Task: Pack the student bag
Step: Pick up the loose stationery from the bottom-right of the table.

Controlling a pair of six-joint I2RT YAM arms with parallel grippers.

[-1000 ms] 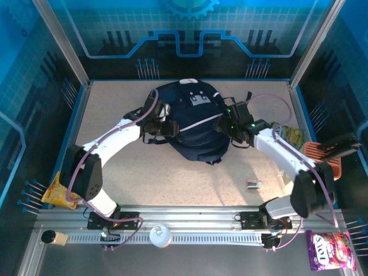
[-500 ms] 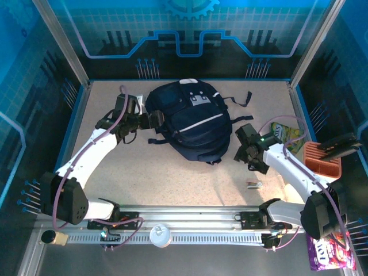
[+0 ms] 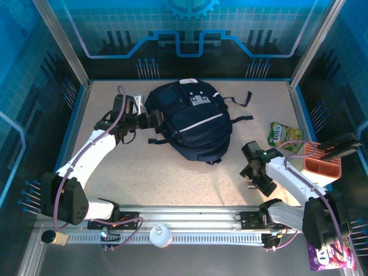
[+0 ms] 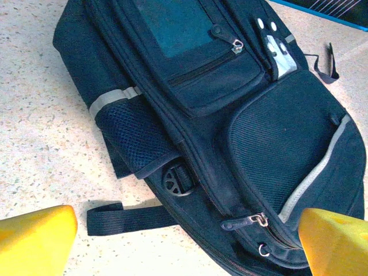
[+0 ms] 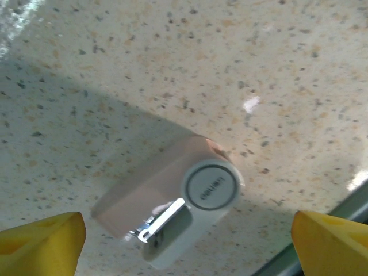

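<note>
The student bag [image 3: 190, 121] lies flat in the middle of the table, dark navy with pale stripes and a grey-white patch at its far end. The left wrist view takes in the student bag's [image 4: 230, 115] zipped pockets, mesh side pocket and a loose black strap [image 4: 129, 218]. My left gripper [image 3: 148, 118] stands open just off the bag's left side, holding nothing [image 4: 184, 241]. My right gripper [image 3: 252, 171] hangs open over the table at the near right, above a small pink-and-white stapler with a metal part [image 5: 172, 213] that lies between its yellow fingertips [image 5: 43, 241], untouched.
A green snack packet [image 3: 283, 136] and an orange slotted holder [image 3: 322, 167] lie by the right wall. A purple snack packet [image 3: 328, 253] sits outside the rail at the near right. A white round lid [image 3: 160, 234] rests on the front rail.
Both arms left the bag. The left gripper drew back to the left and opened wider. The right arm swung toward the near right and came down over the small stapler, opening further.
</note>
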